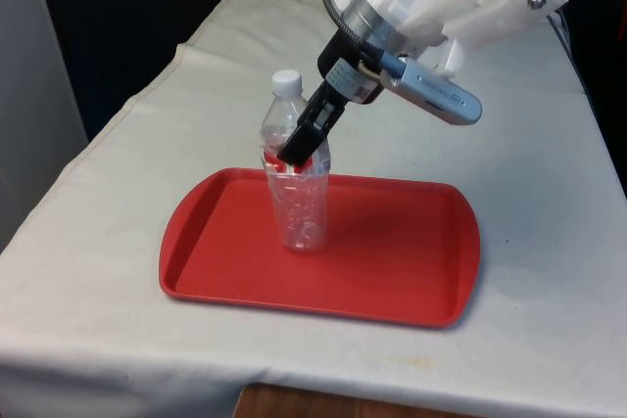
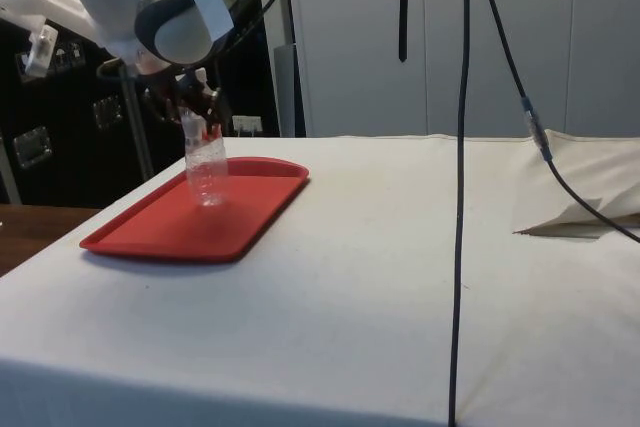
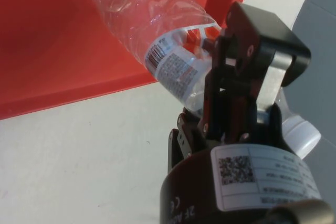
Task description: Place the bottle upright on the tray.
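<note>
On the white-clothed table [image 1: 549, 242], one red tray [image 1: 402, 261] carries one clear plastic bottle [image 1: 299, 205], standing on its base with a slight lean, near the middle of the tray's depth and towards the front view's left. The bottle is empty-looking, with a white cap [image 1: 286, 81] and a red-and-white label band around its upper body. One black two-finger gripper [image 1: 300, 149] reaches down at a slant from the white arm and is clamped on the bottle at the label, just below the shoulder; the near finger covers part of the label in the front view, and the far finger is hidden behind the bottle. In the side view the tray [image 2: 150, 237] lies near the table's far corner, the bottle [image 2: 207, 172] rises from it, and the gripper [image 2: 197, 117] merges with the dark background so that its fingers are hard to separate; the bottle's cap is likewise lost against the arm. Two dark cables hang across that view. In the wrist view the bottle [image 3: 142, 19] runs diagonally over the red tray [image 3: 47, 61], its label with a barcode pressed between the fingers [image 3: 231, 72]; the gripper [image 3: 207, 85] hides the neck, and the cap [image 3: 300, 132] peeks out beyond the finger mount. Whether the base rests fully flat on the tray cannot be told.
</note>
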Robot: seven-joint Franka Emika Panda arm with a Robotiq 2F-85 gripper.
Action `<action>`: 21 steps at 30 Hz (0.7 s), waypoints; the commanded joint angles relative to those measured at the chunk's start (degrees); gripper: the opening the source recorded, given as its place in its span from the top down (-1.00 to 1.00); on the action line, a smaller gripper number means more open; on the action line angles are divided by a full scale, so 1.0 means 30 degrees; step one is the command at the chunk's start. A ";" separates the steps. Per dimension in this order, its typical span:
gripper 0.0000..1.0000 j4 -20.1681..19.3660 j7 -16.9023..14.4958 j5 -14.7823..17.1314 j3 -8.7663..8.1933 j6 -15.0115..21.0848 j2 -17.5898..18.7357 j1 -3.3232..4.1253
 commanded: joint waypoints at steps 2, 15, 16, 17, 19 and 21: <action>0.34 0.0115 -0.0019 0.0019 0.0019 0.0038 0.0115 -0.0038; 0.34 0.0134 -0.0038 0.0000 0.0019 -0.0076 0.0191 -0.0019; 0.34 0.0134 -0.0038 0.0000 0.0019 -0.0095 0.0191 -0.0019; 0.34 0.0134 -0.0038 0.0000 0.0019 -0.0095 0.0191 -0.0019; 0.34 0.0115 -0.0038 0.0019 0.0019 -0.0115 0.0210 -0.0019; 0.34 0.0153 -0.0095 0.0057 0.0057 -0.0172 0.0267 -0.0057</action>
